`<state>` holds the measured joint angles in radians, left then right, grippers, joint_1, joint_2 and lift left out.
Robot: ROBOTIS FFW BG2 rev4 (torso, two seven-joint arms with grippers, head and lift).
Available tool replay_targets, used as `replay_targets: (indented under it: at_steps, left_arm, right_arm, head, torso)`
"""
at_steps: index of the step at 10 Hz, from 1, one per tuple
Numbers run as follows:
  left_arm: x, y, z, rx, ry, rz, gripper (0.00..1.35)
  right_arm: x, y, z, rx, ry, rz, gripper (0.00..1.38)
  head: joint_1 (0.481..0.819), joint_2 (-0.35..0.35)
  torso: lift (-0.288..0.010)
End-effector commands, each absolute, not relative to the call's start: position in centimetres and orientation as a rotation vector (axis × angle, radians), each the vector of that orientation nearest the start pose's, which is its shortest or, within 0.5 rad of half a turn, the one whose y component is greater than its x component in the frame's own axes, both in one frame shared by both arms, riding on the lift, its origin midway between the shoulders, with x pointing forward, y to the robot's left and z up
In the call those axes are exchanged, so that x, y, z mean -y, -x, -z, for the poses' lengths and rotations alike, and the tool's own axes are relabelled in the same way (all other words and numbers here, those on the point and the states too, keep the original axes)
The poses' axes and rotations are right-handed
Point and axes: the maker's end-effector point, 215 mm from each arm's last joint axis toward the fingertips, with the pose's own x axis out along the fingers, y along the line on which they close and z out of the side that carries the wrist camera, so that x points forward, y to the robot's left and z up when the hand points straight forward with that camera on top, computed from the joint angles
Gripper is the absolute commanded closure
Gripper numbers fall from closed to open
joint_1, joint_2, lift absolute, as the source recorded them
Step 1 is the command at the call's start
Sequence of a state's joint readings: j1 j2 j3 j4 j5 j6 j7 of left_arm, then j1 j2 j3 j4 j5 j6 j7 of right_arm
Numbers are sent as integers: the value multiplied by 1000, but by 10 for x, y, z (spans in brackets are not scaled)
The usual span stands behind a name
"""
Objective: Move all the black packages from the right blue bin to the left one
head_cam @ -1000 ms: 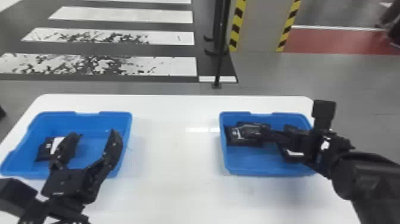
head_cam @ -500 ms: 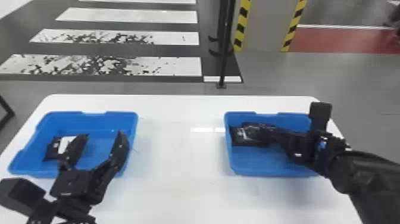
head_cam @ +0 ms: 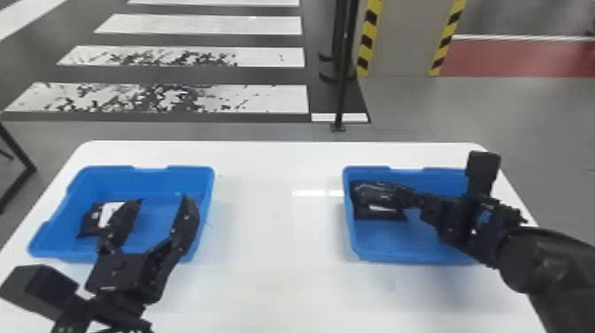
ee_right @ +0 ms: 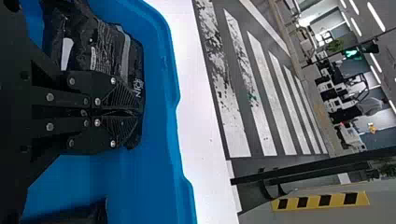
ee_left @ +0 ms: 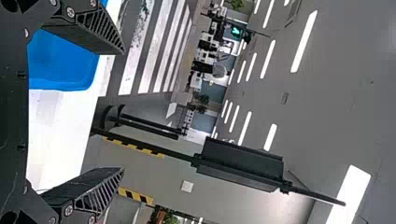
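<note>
From where I stand, the job looks barely a third done. One black package with a white label [head_cam: 94, 219] lies in the left blue bin [head_cam: 146, 177], and the left gripper [head_cam: 160, 203] stands wide, empty, above that bin. Across the desk [head_cam: 274, 248], the right blue bin [head_cam: 380, 248] holds the rest: a glossy black package [head_cam: 369, 189] at its left end, with a white label on it. The right gripper [ee_right: 140, 112] has its fingers drawn narrow on the glossy one, pinching it, I judge (whether it's off the bin floor, I can't tell).

The right wrist view gives the pinch up close, plus the package's grey stripe and pale print. It also catches a dark package [ee_right: 70, 213] farther right in that bin, where the head view has the arm crossing; so probably two remain to carry over.
</note>
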<state>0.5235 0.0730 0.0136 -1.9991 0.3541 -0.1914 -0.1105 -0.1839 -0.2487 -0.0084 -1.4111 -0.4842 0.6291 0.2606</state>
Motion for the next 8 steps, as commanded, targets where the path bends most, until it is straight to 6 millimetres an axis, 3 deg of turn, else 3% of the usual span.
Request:
replay_targets:
  at_steps: [1,2,6,8]
  left_arm:
    - [-238,-434,313,105,281,83,150]
    - [-238,-434,312,108,284,82,150]
    - [-241,-431,300,151,309,74,151]
    - [-237,-432,299,153,333,80,151]
  right_arm:
    - [239,-593,457,-524,-338,-284,1196]
    - [236,-591,452,-497,-364,-291,1197]
    - [220,-553,393,-363,-512,-355,1197]
    - [218,-546,371,-318,-561,-392,1197]
  head:
    - [695,-4]
    - [695,-3]
    - [695,9]
    - [695,24]
  torso:
    - [-140]
    - [-140]
    - [-140]
    - [-140]
